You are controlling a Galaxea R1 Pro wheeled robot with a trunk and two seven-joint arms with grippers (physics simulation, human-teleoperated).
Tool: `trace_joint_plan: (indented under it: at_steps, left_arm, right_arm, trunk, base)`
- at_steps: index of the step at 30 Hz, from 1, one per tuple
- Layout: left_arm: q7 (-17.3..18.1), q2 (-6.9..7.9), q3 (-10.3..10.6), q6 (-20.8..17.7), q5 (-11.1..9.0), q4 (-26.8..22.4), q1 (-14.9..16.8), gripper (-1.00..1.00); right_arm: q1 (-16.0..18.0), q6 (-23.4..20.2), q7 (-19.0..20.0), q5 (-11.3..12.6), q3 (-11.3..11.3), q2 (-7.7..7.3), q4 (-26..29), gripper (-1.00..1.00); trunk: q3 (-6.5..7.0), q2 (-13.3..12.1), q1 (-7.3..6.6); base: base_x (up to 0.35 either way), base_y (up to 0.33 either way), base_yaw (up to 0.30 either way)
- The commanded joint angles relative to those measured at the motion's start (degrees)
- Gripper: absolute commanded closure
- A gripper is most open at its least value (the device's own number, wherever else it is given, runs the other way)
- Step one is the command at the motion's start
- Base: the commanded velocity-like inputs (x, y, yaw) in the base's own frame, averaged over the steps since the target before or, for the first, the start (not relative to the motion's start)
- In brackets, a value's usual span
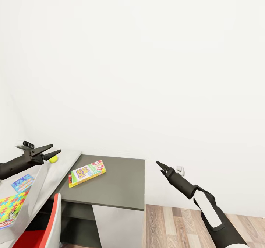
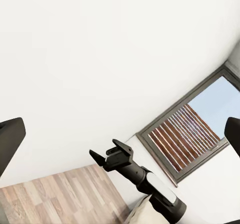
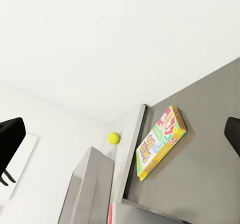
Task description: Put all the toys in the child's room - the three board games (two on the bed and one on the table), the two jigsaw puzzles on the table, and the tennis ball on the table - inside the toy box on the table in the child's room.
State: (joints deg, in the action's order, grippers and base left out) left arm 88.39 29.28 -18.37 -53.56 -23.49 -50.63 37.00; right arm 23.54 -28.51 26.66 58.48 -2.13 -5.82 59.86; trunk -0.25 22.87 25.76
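Jaws of left gripper [image 1: 53, 150] and right gripper [image 2: 98, 157] parted, empty, both in air

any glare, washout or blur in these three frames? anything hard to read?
Head view: wall washed to near-flat white, the yellow-green board game on the dark-topped cabinet stays legible, tennis ball small. Left wrist view: sharp, right gripper crisp against white. Right wrist view: cover print soft, no glare or hard shadows.

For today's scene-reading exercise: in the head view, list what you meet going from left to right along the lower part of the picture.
jigsaw puzzle → left gripper → tennis ball → board game on the dark grey cabinet top → right gripper
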Motion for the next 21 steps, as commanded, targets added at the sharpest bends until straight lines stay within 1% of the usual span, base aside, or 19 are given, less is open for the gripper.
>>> trace_joint_plan:
  at_steps: [1,21]
  left_arm:
    - [0.21,0.00,0.00,-0.58,0.02,0.01,0.01,-1.00]
    - [0.20,-0.01,0.01,-0.49,0.04,0.01,0.08,-1.00]
  right_arm:
    - [0.02,-0.23,-0.04,0.39,-0.07,-0.03,-0.01,-1.00]
    - [0.02,-0.16,-0.11,0.21,-0.08,0.05,0.05,-1.00]
  trunk:
    - [-0.03,0.04,0.02]
    - [0.02,0.04,0.02]
  base:
    - [0.000,0.000,-0.006]
    - [0.000,0.000,-0.005]
